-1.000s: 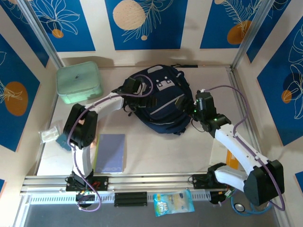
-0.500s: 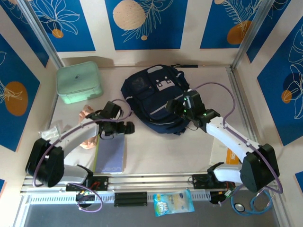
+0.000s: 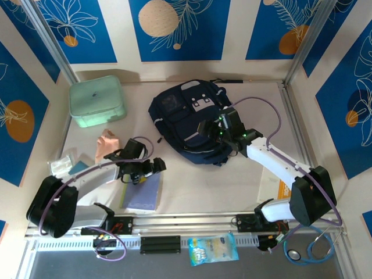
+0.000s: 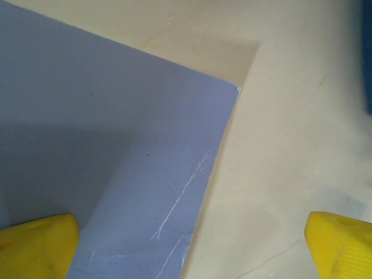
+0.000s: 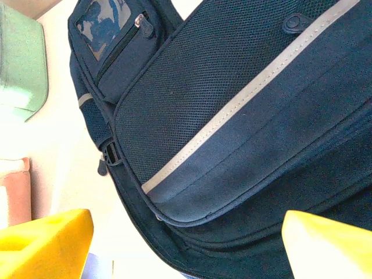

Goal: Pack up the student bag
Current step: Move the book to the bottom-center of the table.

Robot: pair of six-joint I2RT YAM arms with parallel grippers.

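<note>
Bag (image 3: pixel 186 116) lies flat at the rear centre of the table (image 3: pixel 232 183), front pocket up, to the right of the green box (image 3: pixel 96 102); right gripper (image 3: pixel 206 129) hovers over its near-right side, yellow fingers (image 5: pixel 46 247) spread wide, grasping nothing; left gripper (image 3: pixel 150 167) hangs above a corner of the lilac notebook (image 4: pixel 104 163), jaws fully apart, empty.

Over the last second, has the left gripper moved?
Yes. The left gripper has left the student bag, level with the green box, and come nearward, toward the arm bases, over the purple notebook.
</note>
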